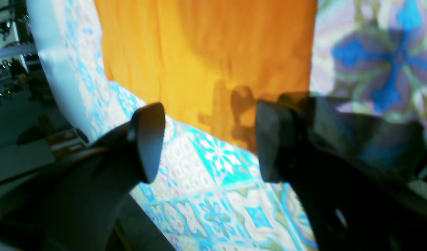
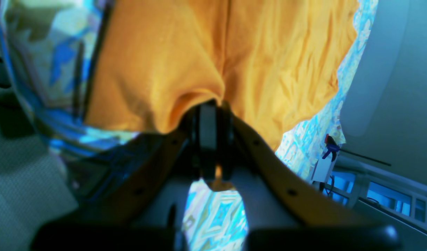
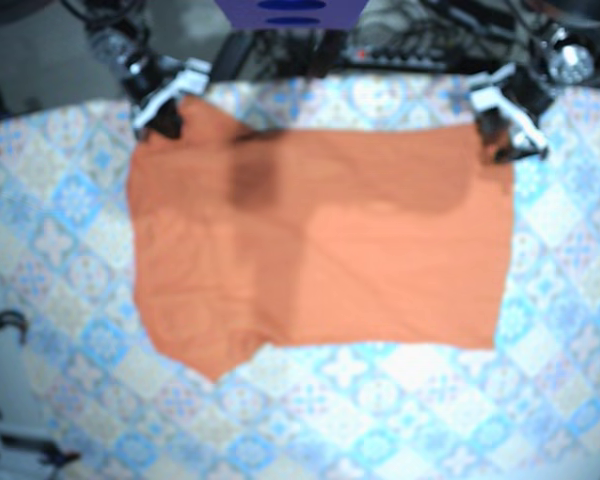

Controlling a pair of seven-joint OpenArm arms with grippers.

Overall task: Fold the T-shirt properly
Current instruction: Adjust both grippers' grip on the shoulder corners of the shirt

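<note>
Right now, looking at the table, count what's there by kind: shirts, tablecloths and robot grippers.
T-shirt: 1, orange
Tablecloth: 1, patterned
Grippers: 2, the left gripper open, the right gripper shut on the T-shirt
Total: 4

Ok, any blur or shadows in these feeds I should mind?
Base view: soft all over, a dark shadow patch on the shirt. Left wrist view: the left pincer is blurred, and a hard shadow falls on the shirt behind it. Right wrist view: the right pincer is dark and unfocused; shirt creases read clearly.
</note>
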